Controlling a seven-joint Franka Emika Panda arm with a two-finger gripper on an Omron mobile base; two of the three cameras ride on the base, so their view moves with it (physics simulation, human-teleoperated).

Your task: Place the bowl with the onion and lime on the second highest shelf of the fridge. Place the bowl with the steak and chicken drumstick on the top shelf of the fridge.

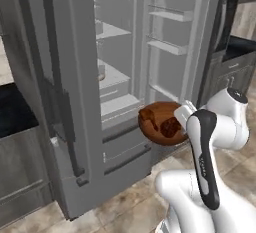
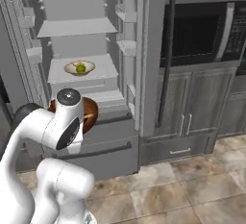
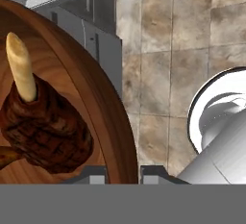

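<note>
Simulated kitchen with tiled floor, dark grey cabinets and an open fridge [image 2: 77, 50]. The cream bowl with the onion and lime [image 2: 79, 68] is resting on the second highest shelf [image 2: 103, 71]; the lime [image 2: 80, 67] is showing green inside it, so that half of the task appears done. The end effector [image 3: 122, 172] is closing its fingertips [image 3: 93, 172] on the rim of the brown bowl with the steak and chicken drumstick [image 1: 162, 122], carrying it low, near the fridge's lower drawers and tilted on edge. The chicken drumstick [image 3: 43, 124] is lying against the bowl's inner wall. Remaining, by judgement: raising this bowl onto the top shelf [image 2: 77, 27], which is standing bare.
</note>
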